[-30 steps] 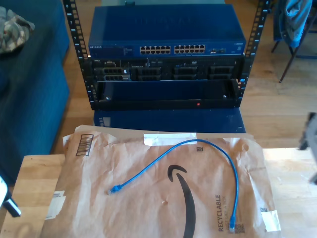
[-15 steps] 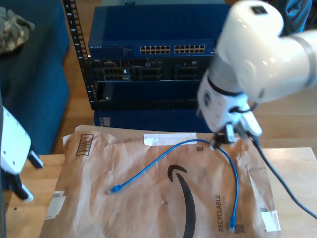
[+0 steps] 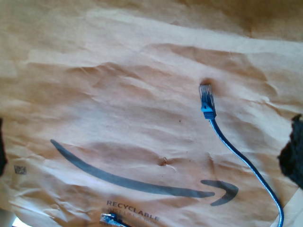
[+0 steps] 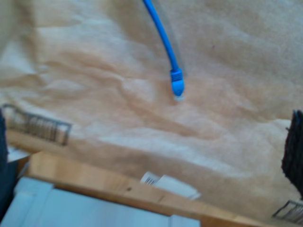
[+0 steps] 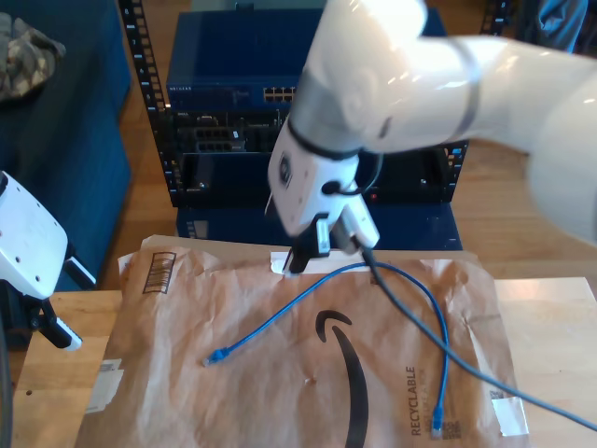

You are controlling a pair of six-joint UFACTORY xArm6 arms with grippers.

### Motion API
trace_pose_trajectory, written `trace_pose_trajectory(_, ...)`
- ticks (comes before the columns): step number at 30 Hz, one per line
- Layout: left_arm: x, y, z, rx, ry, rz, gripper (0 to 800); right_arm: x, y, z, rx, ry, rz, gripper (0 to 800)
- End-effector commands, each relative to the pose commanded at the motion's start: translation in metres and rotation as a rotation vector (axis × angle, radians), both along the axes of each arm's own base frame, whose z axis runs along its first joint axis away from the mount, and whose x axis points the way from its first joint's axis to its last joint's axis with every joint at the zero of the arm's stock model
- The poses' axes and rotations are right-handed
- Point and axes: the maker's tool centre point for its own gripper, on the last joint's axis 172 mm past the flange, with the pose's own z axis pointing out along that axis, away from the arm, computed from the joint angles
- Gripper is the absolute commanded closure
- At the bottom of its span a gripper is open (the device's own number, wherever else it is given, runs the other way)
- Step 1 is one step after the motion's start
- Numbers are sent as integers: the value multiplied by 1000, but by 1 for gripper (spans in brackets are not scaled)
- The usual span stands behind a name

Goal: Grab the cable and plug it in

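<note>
Since a moment ago, an arm [image 5: 373, 103] has swung across the rack [image 5: 224, 131]. Step: approach; next, descend on a cable [image 5: 280, 317] plug [image 3: 206, 100]. Claw states: both open.

thin bright blue cable [image 5: 280, 315]: smooth, slightly glossy plastic jacket; translucent plastic plug [image 3: 206, 100]
creased brown paper mailer [image 5: 270, 392]: matt, wrinkled, printed black
pale wooden table [image 5: 550, 345]: smooth, light grain
white arm casing [image 5: 392, 65]: glossy moulded plastic
dark blue rack switch [image 5: 233, 70]: painted metal, satin
</note>
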Motion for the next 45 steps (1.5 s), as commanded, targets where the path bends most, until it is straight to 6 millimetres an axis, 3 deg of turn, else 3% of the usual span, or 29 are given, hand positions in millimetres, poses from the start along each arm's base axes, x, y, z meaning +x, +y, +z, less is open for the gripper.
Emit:
trace_pose_trajectory(2,0,0,0,0,0,0,0,-12,13,-18,-24,26,41,4)
trace_pose_trajectory(10,-1,0,-3,-3,9,1,0,-24,23,-69,-55,44,82,4)
trace_pose_trajectory(16,-2,-1,-4,-4,12,1,0,-25,29,-87,-51,18,91,4)
trace_pose_trajectory(22,-4,-1,-5,-6,17,0,0,-50,42,-119,-91,45,213,4)
trace_pose_trajectory(26,-4,-1,-5,-8,18,0,0,-44,36,-137,-137,28,241,4)
trace_pose_trajectory(31,-5,-1,-5,-7,20,-1,0,-24,47,-137,-102,-43,212,4)
trace_pose_trajectory(36,-5,-2,-5,-8,21,-3,0,-28,43,-159,-128,-5,159,6)
trace_pose_trajectory(41,-5,-1,-5,-7,19,-2,0,-24,46,-159,-122,-15,135,10)
trace_pose_trajectory(45,-5,-1,-5,-8,21,-1,0,-22,47,-163,-122,-17,127,59)
